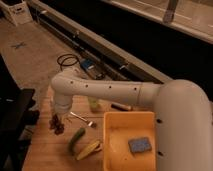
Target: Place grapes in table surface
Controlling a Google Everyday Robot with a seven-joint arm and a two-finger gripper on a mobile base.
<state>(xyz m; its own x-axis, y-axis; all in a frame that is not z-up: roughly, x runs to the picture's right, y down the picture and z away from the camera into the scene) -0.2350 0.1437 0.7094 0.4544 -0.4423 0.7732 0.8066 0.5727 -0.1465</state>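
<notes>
Grapes hanging over the table's left edge.

One cluster of grapes [58, 127] is dangling directly beneath the gripper [57, 120], well above the table surface [50, 150] near its left edge; whether the gripper is clamped on them or letting go, I cannot tell. The drop path is looking straight down. To the right we're seeing one metal utensil [82, 119], one green vegetable [77, 139], one banana [89, 149], and one yellow bin [120, 137] holding one blue sponge [139, 145].
</notes>
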